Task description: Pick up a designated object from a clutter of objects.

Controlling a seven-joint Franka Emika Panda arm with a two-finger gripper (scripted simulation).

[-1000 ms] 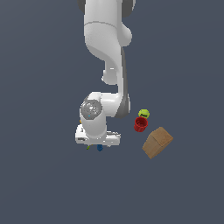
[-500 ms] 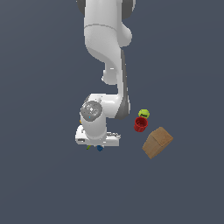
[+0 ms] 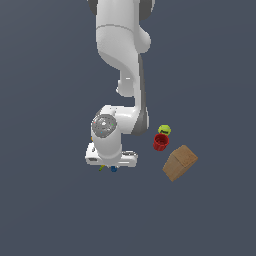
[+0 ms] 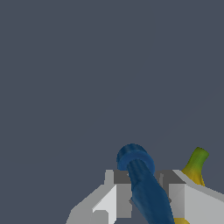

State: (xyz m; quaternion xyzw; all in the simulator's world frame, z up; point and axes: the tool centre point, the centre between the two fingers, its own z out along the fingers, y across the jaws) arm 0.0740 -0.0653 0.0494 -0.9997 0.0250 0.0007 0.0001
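Because the arm hangs over the spot, the exterior view hides most of the action: under the wrist only a tiny bit of the blue piece and a yellow-green tip of the banana stick out. The gripper itself is covered there by the white hand body, so the jaws cannot be judged from that view.

The floor is one flat dark grey-blue surface w/o edges or walls visible; no table rim, nothing of a room.

The wrist view gives what the other lacks: the blue piece sits between the two fingers, which stand close on both sides of it, clamped on it as far as I can see. Its lower part is cut off by the frame. The banana lies just beside one finger, mostly hidden behind it.

Only the exterior view shows the rest: red cup, ball touching it, and box near them, all well apart from the gripper, at the exterior view's right.
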